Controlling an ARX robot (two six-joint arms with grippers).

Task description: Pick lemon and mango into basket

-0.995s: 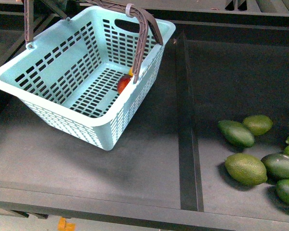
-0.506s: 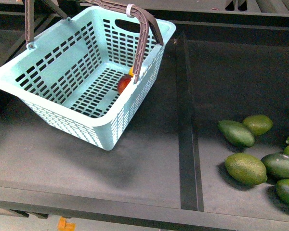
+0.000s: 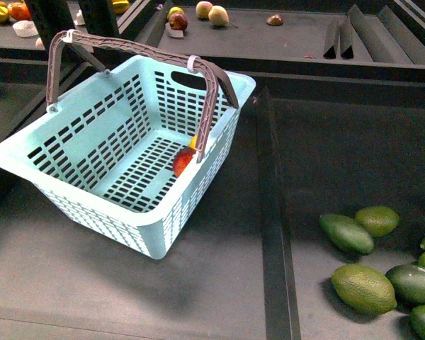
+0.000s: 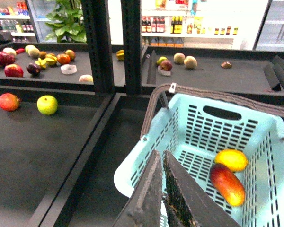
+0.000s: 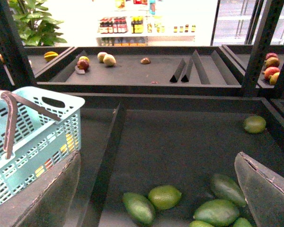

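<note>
The aqua basket (image 3: 92, 212) stands on the left part of the dark shelf, its brown handles (image 3: 205, 113) up. The red-orange mango (image 3: 183, 161) lies inside it against the right wall, with a bit of the yellow lemon (image 3: 193, 142) just behind it. In the left wrist view the lemon (image 4: 231, 159) and mango (image 4: 227, 184) lie side by side on the basket floor (image 4: 194, 161). My left gripper (image 4: 160, 153) is shut and empty, above the basket's near corner. My right gripper (image 5: 157, 155) is open and empty, over the shelf to the right of the basket (image 5: 33, 137). Neither gripper shows in the front view.
Several green oval fruits (image 3: 361, 287) lie at the right, past a raised divider (image 3: 269, 212). More fruit sits on the back shelf (image 3: 198, 10). A red apple (image 4: 8, 101) and a green apple (image 4: 47, 104) lie left of the basket. Black uprights (image 4: 99, 42) stand behind it.
The front view has shifted: the basket and green fruits sit lower in the frame and the back shelf has come into view. The fruit in the basket has not moved.
</note>
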